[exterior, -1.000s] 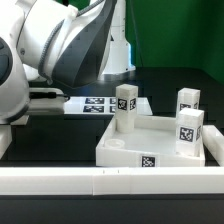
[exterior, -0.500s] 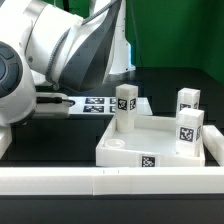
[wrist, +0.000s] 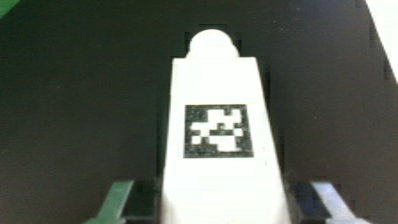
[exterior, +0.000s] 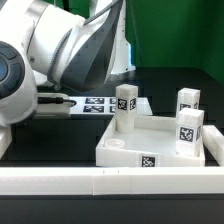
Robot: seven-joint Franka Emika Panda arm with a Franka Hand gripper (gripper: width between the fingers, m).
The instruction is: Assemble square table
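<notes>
In the wrist view a white table leg (wrist: 221,120) with a black-and-white tag lies lengthwise on the dark table, its rounded tip pointing away. My gripper (wrist: 222,205) is shut on its near end, the green finger (wrist: 123,200) and the bluish finger (wrist: 326,200) pressed against its two sides. The exterior view shows the square tabletop (exterior: 125,152) with a raised rim. Three legs stand upright in it (exterior: 125,108), (exterior: 188,100), (exterior: 190,133). The arm's bulk (exterior: 60,50) fills the exterior view's left and hides the gripper and the held leg.
The marker board (exterior: 95,103) lies flat behind the tabletop, beside the arm. A long low white rail (exterior: 110,181) runs along the front of the table. A white upright post (exterior: 120,50) stands at the back.
The arm shifted a little between one second and half a second ago, then stayed still. The tabletop and its three upright legs have not moved.
</notes>
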